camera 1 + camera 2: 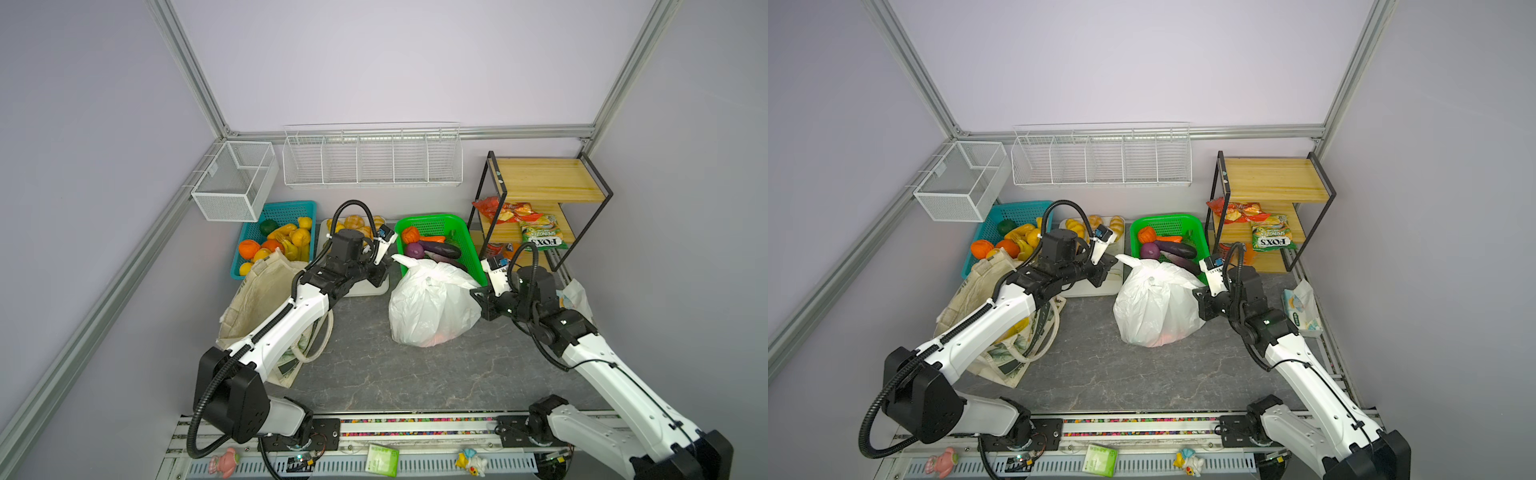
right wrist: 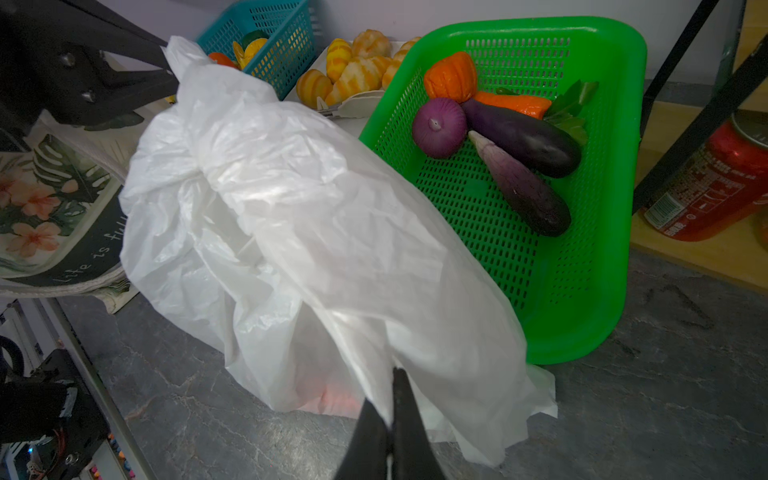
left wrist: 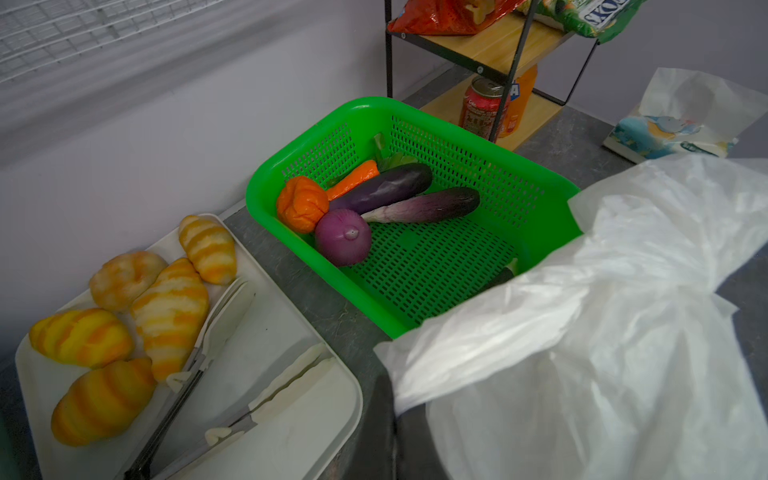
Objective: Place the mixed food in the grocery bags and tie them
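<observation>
- Centrally, the white plastic bag (image 1: 432, 307) sits bulging on the dark tabletop (image 1: 374, 370), its top gathered into a bunch.
- The left gripper (image 2: 170, 72) reaches in from 9 o'clock. Its jaws are pinched closed on the bag's drawn-out end at the bag's 11 o'clock.
- The right gripper (image 2: 394, 376) comes in from 4 o'clock. Its jaws are closed with a fold of the bag's thin film between them, at the bag's 3 o'clock side.
- Low at the bag's 6 o'clock, a reddish shape shows through the film, but I cannot tell what it is.
- The canvas tote (image 1: 257, 299) lies slumped at 9 o'clock of the plastic bag, partly under the left arm. A loop handle is spread toward the bag, and the right wrist view shows its flower print.
- The green basket (image 1: 436, 219) stands at the bag's 12 o'clock, with the bag leaning against its near rim.
- Inside the basket, the purple onion (image 3: 343, 243) and the carrot (image 3: 353, 178) lie at its 10 o'clock corner. Beside them are 2 aubergines (image 3: 386, 187) and a crumpled orange vegetable (image 3: 302, 203).
- A white tray (image 3: 291, 415) of croissants (image 3: 170, 307) sits at the bag's 11 o'clock.
- A teal basket (image 1: 286, 205) of fruit sits at 10 o'clock, and a wooden shelf (image 1: 548, 178) stands at 2 o'clock.
</observation>
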`<state>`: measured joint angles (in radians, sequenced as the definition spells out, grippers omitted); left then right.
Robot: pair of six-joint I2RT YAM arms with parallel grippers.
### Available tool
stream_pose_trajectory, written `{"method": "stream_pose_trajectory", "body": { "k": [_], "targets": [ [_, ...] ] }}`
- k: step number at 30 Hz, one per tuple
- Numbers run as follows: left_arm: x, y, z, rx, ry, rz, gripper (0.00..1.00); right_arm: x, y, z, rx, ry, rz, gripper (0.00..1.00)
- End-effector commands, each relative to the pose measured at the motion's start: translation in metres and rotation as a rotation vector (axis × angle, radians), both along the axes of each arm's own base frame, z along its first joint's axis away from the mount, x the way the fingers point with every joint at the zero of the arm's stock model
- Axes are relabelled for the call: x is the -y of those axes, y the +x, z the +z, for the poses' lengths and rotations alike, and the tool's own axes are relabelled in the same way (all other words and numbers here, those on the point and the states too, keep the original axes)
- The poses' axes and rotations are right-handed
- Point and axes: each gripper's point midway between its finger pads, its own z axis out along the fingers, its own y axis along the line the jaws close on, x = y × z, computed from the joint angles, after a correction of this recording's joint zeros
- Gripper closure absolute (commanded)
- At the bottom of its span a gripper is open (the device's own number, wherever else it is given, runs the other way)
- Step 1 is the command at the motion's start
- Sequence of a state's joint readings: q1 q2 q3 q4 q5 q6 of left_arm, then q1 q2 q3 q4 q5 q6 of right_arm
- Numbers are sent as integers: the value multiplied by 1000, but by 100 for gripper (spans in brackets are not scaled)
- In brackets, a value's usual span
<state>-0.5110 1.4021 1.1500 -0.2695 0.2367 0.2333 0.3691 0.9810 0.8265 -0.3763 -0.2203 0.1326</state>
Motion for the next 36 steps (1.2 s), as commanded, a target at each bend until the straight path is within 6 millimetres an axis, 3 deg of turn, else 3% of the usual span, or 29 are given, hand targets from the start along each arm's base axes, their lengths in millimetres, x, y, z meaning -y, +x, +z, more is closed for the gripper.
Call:
{"method": "stream_pose_trajectory", "body": {
  "k": [1, 4, 9, 18, 21, 25, 26, 28, 30, 33, 36],
  "targets": [
    [-51, 26, 3, 57, 9, 240, 100, 27, -11, -41, -166, -44, -104, 94],
    [-57, 25, -5, 55, 19, 261, 100, 35, -12, -51, -202, -38, -135, 94],
    [-57, 23, 4, 83, -7, 259, 100, 24, -11, -37, -190, 21, -100, 94],
    [-77, 32, -31, 66, 95, 356, 100, 53, -19, -83, -318, 59, -211, 94],
    [-71, 30, -36, 49, 79, 323, 100, 49, -18, -80, -309, 80, -196, 94],
    [-49, 17, -20, 50, -55, 215, 100, 39, -15, -68, -273, 109, -148, 94],
    [-41, 12, -13, 42, -114, 181, 98, 38, -14, -66, -269, 108, -143, 94],
    [-29, 2, -1, 4, -240, 137, 75, 36, -14, -64, -264, 106, -134, 94],
    [-15, -15, 14, -39, -377, 59, 62, 35, -14, -64, -259, 102, -130, 94],
    [-14, -34, 35, -99, -567, 61, 50, 35, -14, -63, -251, 95, -129, 94],
    [-18, -52, 43, -132, -640, 75, 40, 35, -12, -61, -244, 94, -126, 94]
  ]
}}
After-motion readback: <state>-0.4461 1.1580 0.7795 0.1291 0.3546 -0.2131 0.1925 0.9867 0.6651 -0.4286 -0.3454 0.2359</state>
